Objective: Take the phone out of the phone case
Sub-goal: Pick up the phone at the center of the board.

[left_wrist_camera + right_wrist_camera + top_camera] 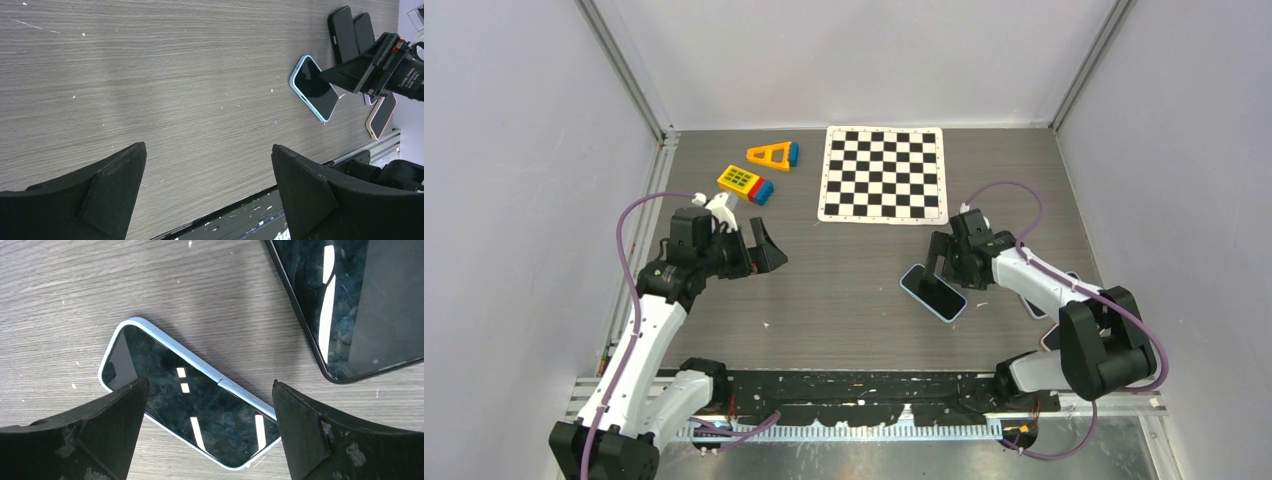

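**A:** Right of centre on the table [844,300]: phone [936,295] flat, screen up, seated in the light-blue phone case [248,400]. The case rim shows all round the glass.

**B:** Right gripper [944,270]?

**A:** Over the phone's far end, pointing down. Fingers spread wide, pinching nothing. In its wrist view the phone lies diagonally under the gap between the fingertips [100,430]. Can't tell whether the tips touch anything or sit just above.

**B:** Left gripper [754,255]?

**A:** Left side of the table, well apart from the phone and off the surface. Also spread wide, nothing between the fingers [100,200]. Its camera looks across bare woodgrain toward the phone and the right gripper.

**B:** Anything close to the phone?

**A:** Right wrist view has a black phone [350,300] near it, screen up, not touching. Left wrist view shows two dark phones [345,32] side by side beyond the cased one. Can't tell which of those two is the one the right wrist sees. There's also a phone in a tan case [381,114] nearer the table's front edge, partly hidden behind the right gripper.

**B:** Far side?

**A:** Checkerboard mat [884,174] at the back. Left of it is an orange triangular toy block [773,155], plus a yellow studded block [742,180] with blue and red pieces at one end. All well apart from the phone.
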Tool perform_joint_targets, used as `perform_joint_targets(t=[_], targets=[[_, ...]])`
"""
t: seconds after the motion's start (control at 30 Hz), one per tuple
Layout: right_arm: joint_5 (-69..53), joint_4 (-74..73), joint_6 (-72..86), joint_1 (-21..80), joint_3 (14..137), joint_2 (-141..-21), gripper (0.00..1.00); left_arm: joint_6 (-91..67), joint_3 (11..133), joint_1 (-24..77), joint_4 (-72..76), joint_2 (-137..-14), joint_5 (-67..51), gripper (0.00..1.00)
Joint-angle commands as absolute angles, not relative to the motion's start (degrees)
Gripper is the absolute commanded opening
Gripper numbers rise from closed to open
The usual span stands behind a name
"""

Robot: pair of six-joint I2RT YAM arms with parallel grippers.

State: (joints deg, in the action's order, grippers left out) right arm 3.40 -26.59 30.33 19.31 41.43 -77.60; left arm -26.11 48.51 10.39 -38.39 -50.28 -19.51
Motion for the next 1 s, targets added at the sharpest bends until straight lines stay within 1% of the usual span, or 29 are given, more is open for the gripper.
perform_joint_targets(t=[0.0,0.1,0.17,0.43,0.57,0.67,0.83,0.97], targets=[[1.4,-22.3,28.7,18.3,41.5,-77.0,1.00,-25.2,50.4,10.5,-38.1,-50.0,-19.5,1.00],[0.9,-25.5,29.2,17.9,42.4,-79.3,1.00,-25.2,50.4,10.5,-38.0,-50.0,-19.5,1.00],[-1.6,-26.5,30.7,17.9,42.4,-80.2,1.00,-25.2,50.4,10.5,-38.1,-49.8,-19.5,1.00],[-3.9,-29.7,34.5,18.9,39.6,-78.2,1.00,-25.4,50.1,10.5,-38.1,-49.4,-19.7,0.98],[-1.1,-34.8,39.2,22.2,40.5,-78.0,1.00,-25.6,49.9,10.5,-38.0,-49.3,-19.5,0.98],[1.7,-37.1,42.9,26.5,41.1,-78.7,1.00,-25.6,49.7,10.5,-37.7,-49.3,-19.4,0.98],[5.6,-35.9,45.8,33.3,41.0,-78.4,1.00,-25.8,49.7,10.5,-37.5,-49.6,-19.3,0.98],[10.3,-35.3,45.5,37.9,42.3,-81.3,1.00,-25.8,49.7,10.5,-37.6,-49.8,-19.1,0.98]])
